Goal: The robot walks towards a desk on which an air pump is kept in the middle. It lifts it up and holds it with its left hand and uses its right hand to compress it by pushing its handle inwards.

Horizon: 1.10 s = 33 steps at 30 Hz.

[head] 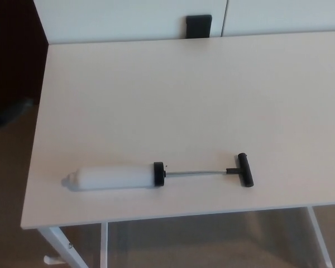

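The air pump (pixel 159 174) lies flat on the white worktop (pixel 184 95), close to its near edge and somewhat left of the middle, untouched. Its pale cylinder (pixel 113 177) points to the robot's left, ending in a small nozzle tip, and a black collar (pixel 159 173) closes the other end. From there the thin metal rod (pixel 195 172) runs out to the right to the black T-handle (pixel 245 169), so the plunger is drawn out nearly full, which suits the task: there is travel left to push inwards. The lie also suits the two arms, as I judge it: the barrel is on the side from which the left hand would come to lift and hold, and the handle is on the side of the right hand that must press. At the left edge of the head view, off the worktop, a dark blurred shape (pixel 8 114) shows; it may be part of the robot's left arm, but it is too smeared to tell, so the state of the fingers cannot be told there. The right hand is not in view. A small black block (pixel 199 26) sits at the far edge against white panels (pixel 134 19). The lift is not yet begun.
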Motion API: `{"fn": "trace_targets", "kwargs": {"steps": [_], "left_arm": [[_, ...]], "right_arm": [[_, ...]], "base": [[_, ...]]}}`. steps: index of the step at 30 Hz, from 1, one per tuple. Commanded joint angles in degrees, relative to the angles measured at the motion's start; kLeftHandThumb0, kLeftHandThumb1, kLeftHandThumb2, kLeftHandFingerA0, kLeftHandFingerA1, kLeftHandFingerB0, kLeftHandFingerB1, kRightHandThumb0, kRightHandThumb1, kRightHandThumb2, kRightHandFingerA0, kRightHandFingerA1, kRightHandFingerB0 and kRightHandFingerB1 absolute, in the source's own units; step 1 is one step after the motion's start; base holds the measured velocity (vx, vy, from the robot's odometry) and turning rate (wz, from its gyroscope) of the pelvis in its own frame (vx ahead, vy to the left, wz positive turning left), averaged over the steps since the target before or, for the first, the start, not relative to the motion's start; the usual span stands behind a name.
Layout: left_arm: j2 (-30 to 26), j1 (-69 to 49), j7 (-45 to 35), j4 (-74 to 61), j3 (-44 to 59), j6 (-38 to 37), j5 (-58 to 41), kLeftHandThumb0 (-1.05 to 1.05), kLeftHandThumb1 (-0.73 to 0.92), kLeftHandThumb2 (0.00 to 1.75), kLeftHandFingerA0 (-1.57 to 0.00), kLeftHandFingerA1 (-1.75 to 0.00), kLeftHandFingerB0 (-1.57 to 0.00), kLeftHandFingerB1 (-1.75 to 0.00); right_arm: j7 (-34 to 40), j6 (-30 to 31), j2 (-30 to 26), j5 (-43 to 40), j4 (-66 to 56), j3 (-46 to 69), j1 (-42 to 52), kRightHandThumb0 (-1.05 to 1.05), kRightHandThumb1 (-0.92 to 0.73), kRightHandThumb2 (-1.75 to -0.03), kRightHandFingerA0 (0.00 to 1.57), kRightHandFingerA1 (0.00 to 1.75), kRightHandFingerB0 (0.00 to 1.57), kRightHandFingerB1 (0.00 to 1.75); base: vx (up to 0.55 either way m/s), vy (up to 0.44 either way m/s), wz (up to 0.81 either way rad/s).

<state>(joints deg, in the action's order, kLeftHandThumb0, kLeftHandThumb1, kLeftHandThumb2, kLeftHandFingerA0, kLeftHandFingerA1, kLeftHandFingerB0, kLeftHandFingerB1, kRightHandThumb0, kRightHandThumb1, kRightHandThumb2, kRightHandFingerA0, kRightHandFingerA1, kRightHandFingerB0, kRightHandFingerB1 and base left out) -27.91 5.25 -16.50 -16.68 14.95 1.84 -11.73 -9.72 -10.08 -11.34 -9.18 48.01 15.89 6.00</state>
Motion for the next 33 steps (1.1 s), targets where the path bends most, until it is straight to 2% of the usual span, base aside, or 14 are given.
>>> {"fn": "trace_targets", "kwargs": {"steps": [1, 8, 18, 24, 25, 26, 27, 30, 31, 33], "left_arm": [[-3.9, 7.0, -9.8, -9.4, -31.9, 9.4, 34.5, -0.3, 0.27, 0.85, -0.01, -0.47, 0.0, -0.46], [-1.8, 6.9, -8.3, -2.3, -40.4, 11.1, 41.6, -0.31, 0.27, 0.85, -0.01, -0.48, 0.0, -0.47], [-1.3, 7.1, -6.9, 0.3, -45.0, 11.3, 43.6, -0.31, 0.25, 0.84, 0.0, -0.48, 0.0, -0.47], [-1.7, 6.8, -6.4, 0.8, -46.4, 11.6, 43.7, -0.31, 0.26, 0.85, 0.0, -0.48, 0.0, -0.47], [-1.9, 6.5, -6.6, 0.9, -46.8, 12.0, 43.3, -0.63, 0.42, 0.69, -0.09, -0.36, -0.08, -0.31], [-2.0, 6.2, -6.7, 1.0, -47.1, 12.3, 43.0, -0.63, 0.42, 0.69, -0.09, -0.36, -0.08, -0.31], [-2.2, 6.3, -7.1, 0.9, -47.4, 12.8, 43.0, -0.61, 0.39, 0.74, -0.09, -0.4, -0.01, -0.3], [-2.4, 6.3, -7.4, 0.8, -47.7, 13.1, 43.1, -0.61, 0.39, 0.74, -0.09, -0.4, -0.01, -0.3], [-2.6, 6.4, -7.4, 0.7, -48.0, 13.5, 43.4, -0.64, 0.42, 0.69, -0.1, -0.36, -0.08, -0.31], [-2.7, 6.4, -7.4, 0.6, -48.2, 13.9, 43.6, -0.64, 0.42, 0.69, -0.1, -0.36, -0.08, -0.31]], "right_arm": [[1.3, 1.0, -2.2, 1.8, -0.5, -0.6, 0.0, -0.24, -0.72, -0.62, 0.52, 0.43, 0.34, 0.34], [1.7, 0.5, -2.4, 2.4, -0.2, -1.2, 0.0, -0.24, -0.7, -0.61, 0.51, 0.42, 0.36, 0.34], [1.7, 1.6, -2.5, 2.1, -1.2, -1.4, -0.4, -0.24, -0.7, -0.6, 0.47, 0.4, 0.35, 0.34], [1.8, 1.1, -2.5, 2.2, -0.7, -1.7, -0.8, -0.27, -0.7, -0.61, 0.51, 0.42, 0.35, 0.34], [1.9, 1.3, -2.4, 2.2, -0.7, -1.7, -0.7, -0.25, -0.69, -0.61, 0.5, 0.41, 0.36, 0.34], [2.1, 1.5, -2.4, 2.1, -0.7, -1.6, -0.7, -0.25, -0.69, -0.61, 0.5, 0.41, 0.36, 0.34], [2.1, 1.6, -2.4, 2.1, -0.7, -1.7, -0.6, -0.24, -0.7, -0.61, 0.51, 0.42, 0.36, 0.34], [2.2, 1.6, -2.4, 2.1, -0.7, -1.7, -0.6, -0.24, -0.7, -0.61, 0.51, 0.42, 0.36, 0.34], [2.2, 1.7, -2.3, 2.1, -0.9, -1.7, -0.7, -0.23, -0.7, -0.61, 0.5, 0.42, 0.37, 0.35], [2.1, 1.7, -2.3, 2.1, -1.0, -1.7, -0.8, -0.23, -0.7, -0.61, 0.5, 0.42, 0.37, 0.35]], "base": [[0.0, 0.0, 0.0], [0.0, 0.0, 0.0], [0.0, 0.0, 0.0], [0.0, 0.0, 0.0], [0.0, 0.0, 0.0], [0.0, 0.0, 0.0], [0.0, 0.0, 0.0], [0.0, 0.0, 0.0], [0.0, 0.0, 0.0], [0.0, 0.0, 0.0]]}}
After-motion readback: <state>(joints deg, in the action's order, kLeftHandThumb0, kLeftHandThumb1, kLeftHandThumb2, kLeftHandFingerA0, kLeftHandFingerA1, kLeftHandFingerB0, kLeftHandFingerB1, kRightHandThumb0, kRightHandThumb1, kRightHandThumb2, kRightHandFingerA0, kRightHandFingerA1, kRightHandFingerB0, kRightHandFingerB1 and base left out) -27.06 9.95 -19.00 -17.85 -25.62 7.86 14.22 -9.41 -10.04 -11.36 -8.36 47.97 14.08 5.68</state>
